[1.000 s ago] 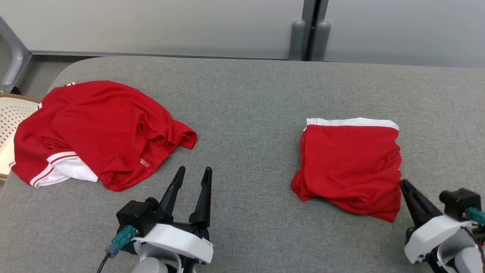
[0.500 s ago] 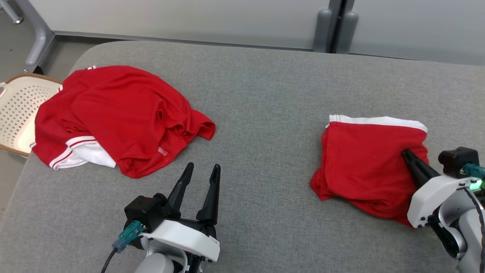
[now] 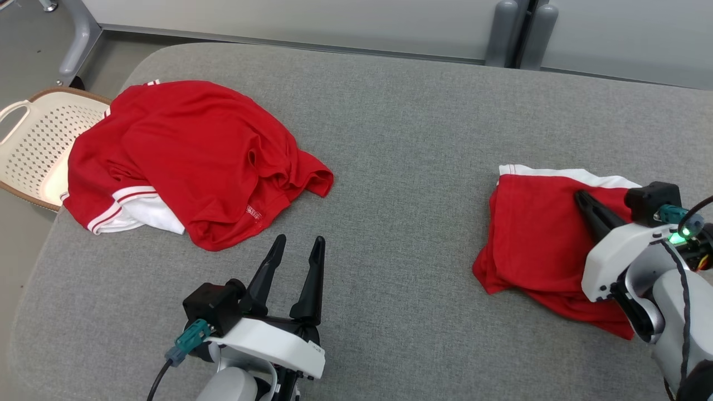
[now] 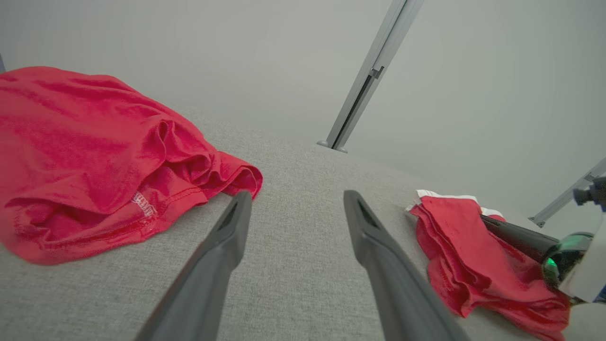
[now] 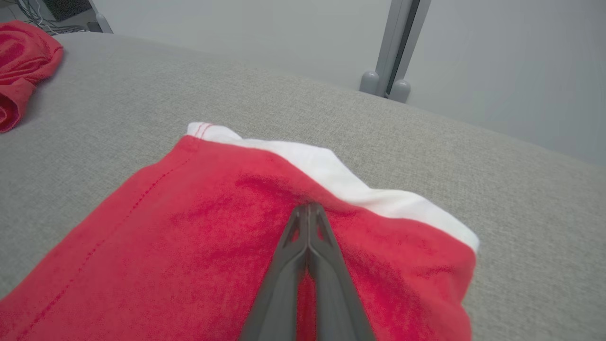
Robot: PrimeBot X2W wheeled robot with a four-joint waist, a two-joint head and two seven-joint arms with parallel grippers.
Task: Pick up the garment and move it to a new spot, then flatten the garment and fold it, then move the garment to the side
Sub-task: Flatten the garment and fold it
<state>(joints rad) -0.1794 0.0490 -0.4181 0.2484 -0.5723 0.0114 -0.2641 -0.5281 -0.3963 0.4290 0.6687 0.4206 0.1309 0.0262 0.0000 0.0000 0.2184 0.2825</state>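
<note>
Red folded garment [image 3: 535, 234]: soft, light, layers likely to slip, so pinch them all at an edge. On it lies the right gripper [image 3: 582, 196], fingers together; left gripper [image 3: 298, 239] well to its left, fingers apart.

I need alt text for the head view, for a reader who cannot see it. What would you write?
The closed right gripper lies over a folded red garment with a white edge, on a grey padded surface. The open left gripper points toward a crumpled red garment at left, beside a cream basket.
</note>
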